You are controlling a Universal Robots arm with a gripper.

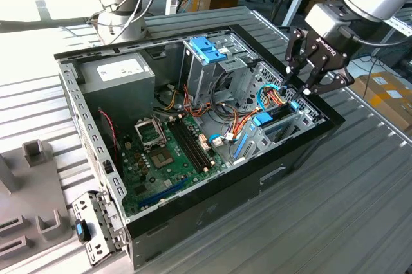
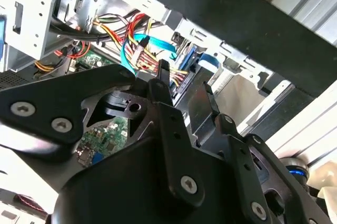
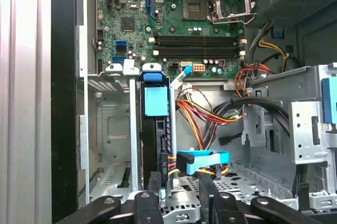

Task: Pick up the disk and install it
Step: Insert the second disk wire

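The disk (image 1: 269, 119) is standing on edge in a slot of the grey metal drive bay (image 3: 108, 124). That places it right of centre in the exterior view, just inside the wall of the open computer case (image 1: 212, 206) on the exterior view's right. In the first wrist view the disk (image 3: 157, 102) is showing its light-blue rail and its dark body, and it is lying deep between the bay's plates rather than loose on the table.

The gripper (image 1: 300, 91) is hovering just above the disk's outer end, at the case rim. In both wrist views its jaws are standing apart with a clear gap between them (image 3: 179, 184) (image 2: 183, 88). One of the fingers (image 3: 154, 182) is lining up over the disk's edge, and the other is sitting beside it, above a flat blue cable (image 3: 202, 160). Nothing appears to be clamped, though whether a pad is touching the disk cannot be told.

Judging from this, the work is at the seating stage. Doing it well is depending on keeping the disk parallel to the bay's plates so that the rails are running true. Any push should be going along the slot, not across it. The blue cable and the bundle of red, yellow and orange wires (image 3: 197, 116) are lying just beside the slot, so they are risking a snag under the fingers. The motherboard (image 1: 161, 158) is lying well apart from the gripper, left of centre.
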